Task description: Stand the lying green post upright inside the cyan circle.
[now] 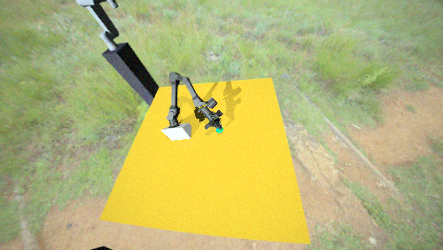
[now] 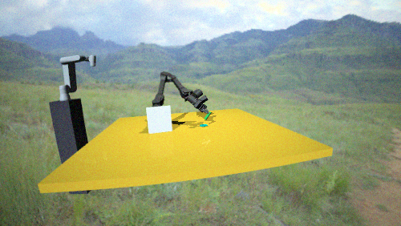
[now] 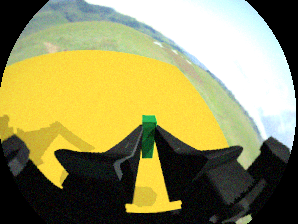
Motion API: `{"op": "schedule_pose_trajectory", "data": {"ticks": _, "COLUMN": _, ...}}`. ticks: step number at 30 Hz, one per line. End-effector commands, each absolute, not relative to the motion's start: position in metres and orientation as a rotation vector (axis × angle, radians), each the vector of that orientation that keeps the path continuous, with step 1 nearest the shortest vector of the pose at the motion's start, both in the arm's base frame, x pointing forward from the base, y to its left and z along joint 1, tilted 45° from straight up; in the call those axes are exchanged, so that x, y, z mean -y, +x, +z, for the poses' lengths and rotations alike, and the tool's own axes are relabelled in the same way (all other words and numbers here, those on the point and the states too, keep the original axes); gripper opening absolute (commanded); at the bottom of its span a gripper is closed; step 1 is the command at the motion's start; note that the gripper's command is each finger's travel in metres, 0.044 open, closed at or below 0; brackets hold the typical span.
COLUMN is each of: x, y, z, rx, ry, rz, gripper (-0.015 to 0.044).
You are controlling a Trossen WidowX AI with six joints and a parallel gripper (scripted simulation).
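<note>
The green post (image 3: 148, 136) sits pinched between my fingers, its upper end poking out beyond the tips in the wrist view. From the exterior view the green post (image 2: 207, 116) hangs tilted, clear of the table (image 2: 241, 148), with its lower end leaning down to the left. The cyan circle (image 2: 204, 125) lies on the yellow surface just below it and slightly nearer the viewer, and the post does not touch it. From the top view my hand (image 1: 215, 123) is right beside the cyan circle (image 1: 219, 130), which peeks out at its near edge; the post itself is too small to make out there. To the left of my hand stands the white block (image 2: 159, 119) at the foot of my arm (image 2: 176, 86), and farther left, off the table's edge, a dark pillar (image 2: 68, 128) carries a grey jointed robot arm.
</note>
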State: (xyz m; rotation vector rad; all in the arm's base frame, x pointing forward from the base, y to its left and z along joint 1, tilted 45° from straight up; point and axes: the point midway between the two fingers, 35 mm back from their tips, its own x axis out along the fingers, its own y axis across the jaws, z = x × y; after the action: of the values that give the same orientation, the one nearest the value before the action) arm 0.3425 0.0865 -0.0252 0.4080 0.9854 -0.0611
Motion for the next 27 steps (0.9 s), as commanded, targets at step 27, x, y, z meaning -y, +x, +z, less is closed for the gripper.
{"op": "schedule_pose_trajectory", "data": {"ticks": 27, "x": -0.086, "y": 0.334, "z": -0.008, "rx": -0.774, "ry": 0.483, "rz": -0.115, "gripper": 0.0023}}
